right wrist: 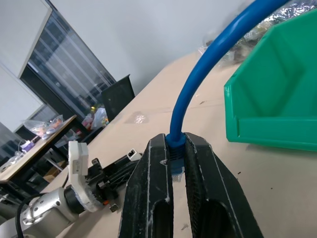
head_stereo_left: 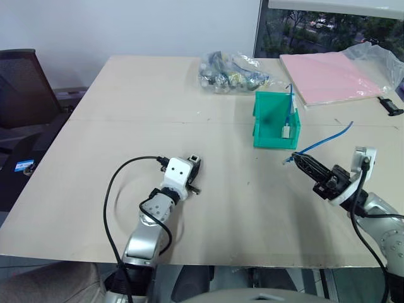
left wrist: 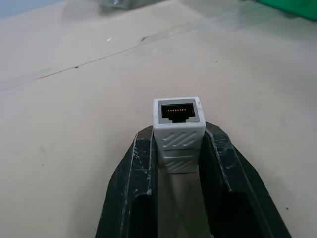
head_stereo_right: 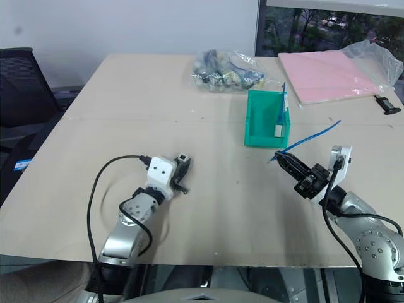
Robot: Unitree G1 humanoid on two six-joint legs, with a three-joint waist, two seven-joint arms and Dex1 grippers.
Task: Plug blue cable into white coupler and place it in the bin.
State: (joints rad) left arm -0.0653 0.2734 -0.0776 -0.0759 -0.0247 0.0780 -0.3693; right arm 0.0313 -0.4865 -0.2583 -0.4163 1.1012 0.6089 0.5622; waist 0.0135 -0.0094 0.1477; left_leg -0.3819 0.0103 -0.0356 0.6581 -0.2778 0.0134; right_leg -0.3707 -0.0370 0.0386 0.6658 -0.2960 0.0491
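A: Two end effectors are each gripping one half of the job. In the head view, the left end effector (head_stereo_left: 192,172) is sitting low over the worktop (head_stereo_left: 227,208), and the right end effector (head_stereo_left: 297,159) is hovering just in front of the bin (head_stereo_left: 275,120), with the blue cable (head_stereo_left: 325,139) arching up and away behind it.

B: And the bin itself?

A: It is standing further back on the worktop, in front of a clear bag of parts (head_stereo_left: 232,71); another cable seems to be lying inside it already.

B: Is the left wrist view showing a firm grip?

A: Yes, its fingers (left wrist: 133,173) are clamped on the white coupler (left wrist: 178,131), one on each flank, with the dark socket facing up toward the wrist camera and uncovered.

B: And the right wrist view?

A: The right fingers (right wrist: 153,183) are pinched on the cable just behind its plug, so the cable (right wrist: 208,74) is curving upward past the bin's wall (right wrist: 277,99).

B: So what is mattering now?

A: I would judge alignment: bringing plug and socket onto one line, keeping the clip side matched, then pushing straight without loosening either grip.
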